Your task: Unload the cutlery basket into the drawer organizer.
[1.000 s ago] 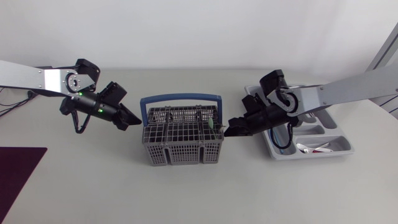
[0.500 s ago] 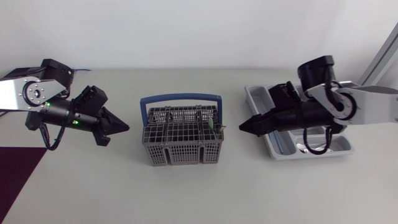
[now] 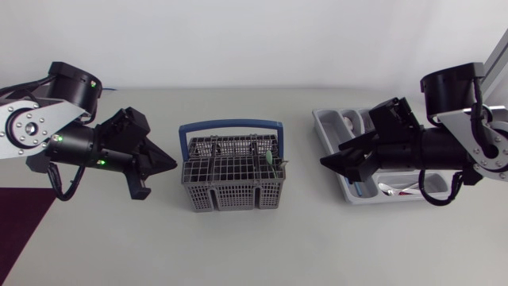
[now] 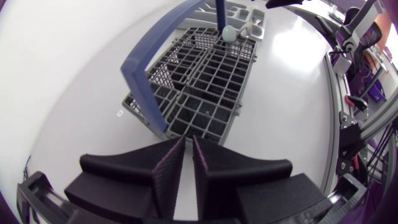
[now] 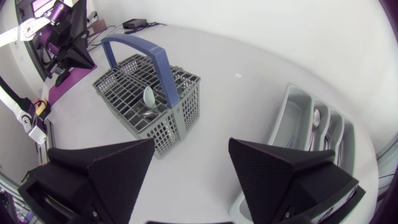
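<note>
The grey cutlery basket (image 3: 232,176) with its blue handle (image 3: 230,125) stands mid-table; a spoon (image 3: 272,156) leans in its right compartment. The spoon (image 5: 149,97) also shows in the right wrist view, inside the basket (image 5: 134,93). The grey drawer organizer (image 3: 347,191) lies at the right with some cutlery in it. My left gripper (image 3: 164,162) is shut and empty, pointing at the basket's left side; the basket (image 4: 199,81) lies just ahead of its fingers (image 4: 171,168). My right gripper (image 3: 340,167) hangs open and empty over the organizer's left edge, well apart from the basket.
A dark purple mat (image 3: 24,218) lies at the front left corner. The organizer (image 5: 305,130) has several long compartments, with a spoon (image 5: 316,117) in one and red-and-white pieces (image 3: 401,189) in another. My left arm (image 5: 68,37) shows beyond the basket.
My right gripper has drawn back rightward from the basket to the organizer and opened wide. My left arm has risen, its gripper still shut and aimed at the basket.
</note>
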Available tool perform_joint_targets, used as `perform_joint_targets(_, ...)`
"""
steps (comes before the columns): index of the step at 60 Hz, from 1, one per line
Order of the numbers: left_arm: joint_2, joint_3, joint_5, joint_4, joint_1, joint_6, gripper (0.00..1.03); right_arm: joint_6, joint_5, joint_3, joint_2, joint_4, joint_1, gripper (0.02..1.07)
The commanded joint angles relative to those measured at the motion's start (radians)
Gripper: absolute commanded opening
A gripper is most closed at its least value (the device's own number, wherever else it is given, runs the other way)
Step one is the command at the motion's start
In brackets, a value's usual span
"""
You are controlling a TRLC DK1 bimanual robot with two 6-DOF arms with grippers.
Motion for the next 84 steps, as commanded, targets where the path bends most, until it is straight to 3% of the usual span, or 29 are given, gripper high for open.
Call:
perform_joint_targets(1,-0.029,-0.004,-0.046,-0.005,-0.089,-0.069,0.22,-0.030,0.006,-0.051,-0.018,-0.016,-0.012,0.91)
perform_joint_targets(13,-0.029,0.057,-0.274,-0.002,-0.372,-0.214,0.25,-0.045,0.031,-0.111,-0.072,-0.016,-0.010,0.94)
perform_joint_targets(16,-0.009,0.086,-0.342,-0.002,-0.447,-0.259,0.42,-0.047,0.035,-0.125,-0.084,-0.016,-0.007,0.94)
perform_joint_targets(26,0.069,0.172,-0.503,-0.012,-0.585,-0.340,0.75,-0.050,0.037,-0.140,-0.110,-0.026,-0.013,0.94)
perform_joint_targets(33,0.138,0.244,-0.581,-0.045,-0.643,-0.381,0.87,-0.053,0.035,-0.148,-0.115,-0.029,-0.016,0.94)
perform_joint_targets(42,0.223,0.360,-0.625,-0.091,-0.678,-0.474,0.88,-0.056,0.035,-0.171,-0.121,-0.028,-0.022,0.94)
perform_joint_targets(64,0.434,0.606,-0.791,-0.220,-0.795,-0.559,0.89,-0.065,0.029,-0.211,-0.118,-0.011,-0.050,0.94)
perform_joint_targets(84,0.577,0.774,-0.865,-0.310,-0.824,-0.615,0.89,-0.070,0.023,-0.220,-0.107,0.003,-0.071,0.94)
